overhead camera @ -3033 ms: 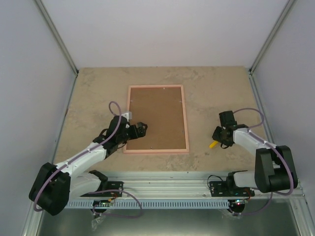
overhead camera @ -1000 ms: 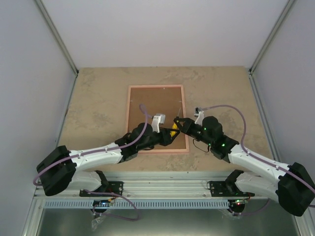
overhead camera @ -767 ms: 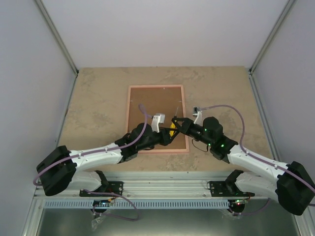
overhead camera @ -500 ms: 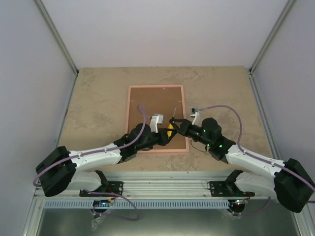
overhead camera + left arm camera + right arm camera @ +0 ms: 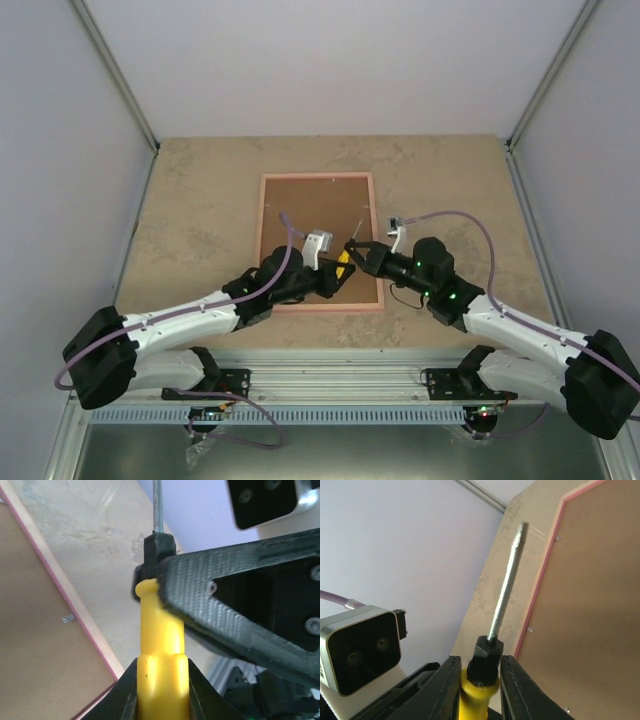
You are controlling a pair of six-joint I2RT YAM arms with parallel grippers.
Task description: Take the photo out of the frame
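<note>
The frame (image 5: 262, 230) lies face down on the table with its brown back (image 5: 315, 220) up and a thin pink rim around it. The photo is hidden underneath. Above the frame's near right corner, both grippers hold a yellow-handled screwdriver (image 5: 344, 266). My left gripper (image 5: 163, 680) is shut on the yellow handle (image 5: 161, 645). My right gripper (image 5: 479, 672) is shut on the handle's top, at the black collar. The metal shaft (image 5: 507, 587) points up and away over the pink rim (image 5: 540, 587).
Small metal tabs (image 5: 529, 629) sit along the inside of the pink rim on the backing board. Grey walls enclose the beige table (image 5: 200, 190) on three sides. The arms cross over the frame's left and right edges.
Three seconds ago the arms were apart and the right one held the screwdriver beside the frame. In the last second the left jaws closed on the handle and both grippers drifted slightly left.
</note>
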